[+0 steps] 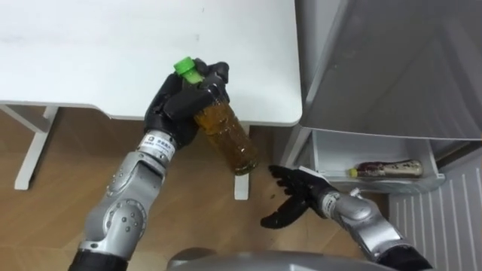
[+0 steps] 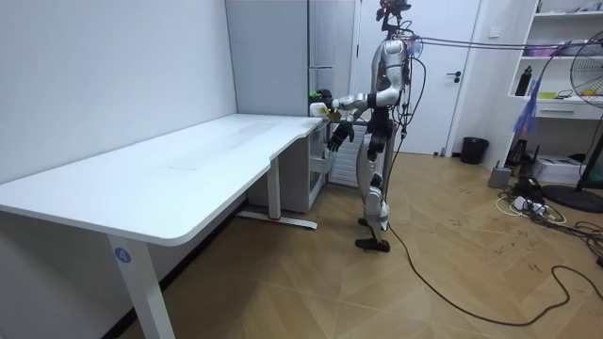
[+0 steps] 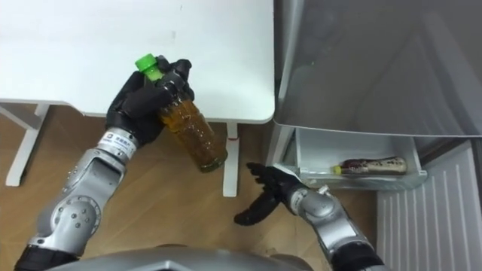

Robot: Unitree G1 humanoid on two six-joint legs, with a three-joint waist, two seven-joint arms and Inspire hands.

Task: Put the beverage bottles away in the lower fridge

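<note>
Well, the robot stands upright at the far end of the long white table, right beside the tall grey fridge. Its left hand is raised, with fingers and thumb curled tightly round the neck and shoulder of a clear bottle of amber drink. The bottle is in the air and tilted, its green cap up over the table's near edge and its base slanting down toward the wooden floor. Lower down and apart from it, the right hand hangs with its fingers spread loose, holding nothing, just in front of the fridge's lower compartment. That compartment stands open, and a second bottle with a dark label lies on its side in it.
</note>
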